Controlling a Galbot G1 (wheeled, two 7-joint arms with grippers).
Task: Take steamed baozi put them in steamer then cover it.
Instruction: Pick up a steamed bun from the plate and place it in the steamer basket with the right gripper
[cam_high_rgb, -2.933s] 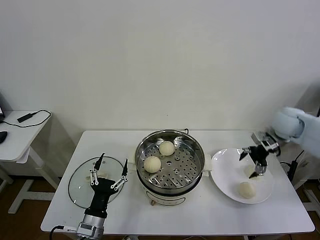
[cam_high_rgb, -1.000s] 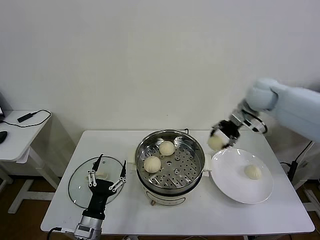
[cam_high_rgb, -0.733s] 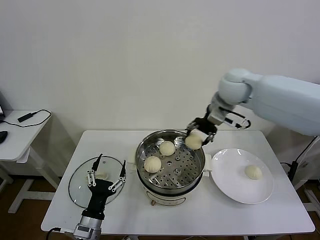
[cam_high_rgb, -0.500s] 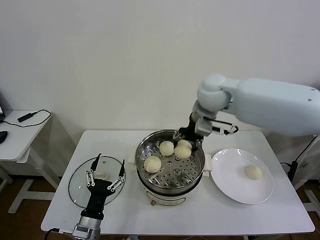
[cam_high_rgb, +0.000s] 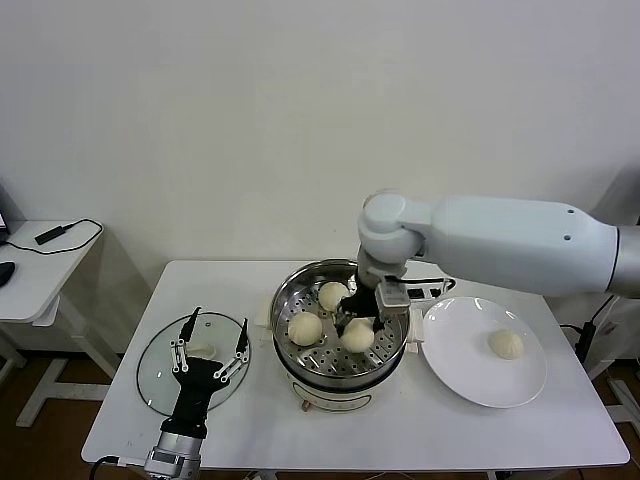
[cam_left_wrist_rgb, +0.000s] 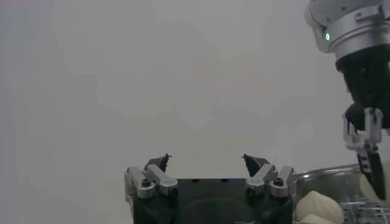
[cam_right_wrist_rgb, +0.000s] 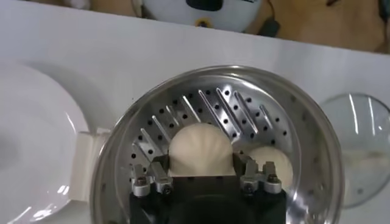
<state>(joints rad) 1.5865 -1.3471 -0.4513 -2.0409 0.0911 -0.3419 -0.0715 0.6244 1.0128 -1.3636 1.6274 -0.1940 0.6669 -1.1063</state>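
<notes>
The steamer (cam_high_rgb: 290, 345) stands mid-table with two baozi on its perforated tray, one at the back (cam_high_rgb: 333, 295) and one at the left (cam_high_rgb: 304, 328). My right gripper (cam_high_rgb: 358, 323) is inside the pot, open around a third baozi (cam_high_rgb: 357, 338) low over the tray's front right. In the right wrist view this gripper (cam_right_wrist_rgb: 202, 163) has that baozi (cam_right_wrist_rgb: 201, 146) between its fingers, with another baozi (cam_right_wrist_rgb: 274, 163) beside it. A fourth baozi (cam_high_rgb: 507, 344) lies on the white plate (cam_high_rgb: 470, 375). The glass cover (cam_high_rgb: 160, 372) lies flat at the left. My left gripper (cam_high_rgb: 210, 345) hovers open over it.
The plate sits right of the steamer, close to its handle. A small side table (cam_high_rgb: 40, 270) with a cable stands far left. In the left wrist view my left gripper (cam_left_wrist_rgb: 207, 161) faces the blank wall, with the steamer rim (cam_left_wrist_rgb: 323, 175) and right gripper (cam_left_wrist_rgb: 368, 152) at the edge.
My right gripper carried a baozi from the plate across to the steamer and lowered it towards the tray's front right. One baozi stays on the plate. The left arm barely moved.
</notes>
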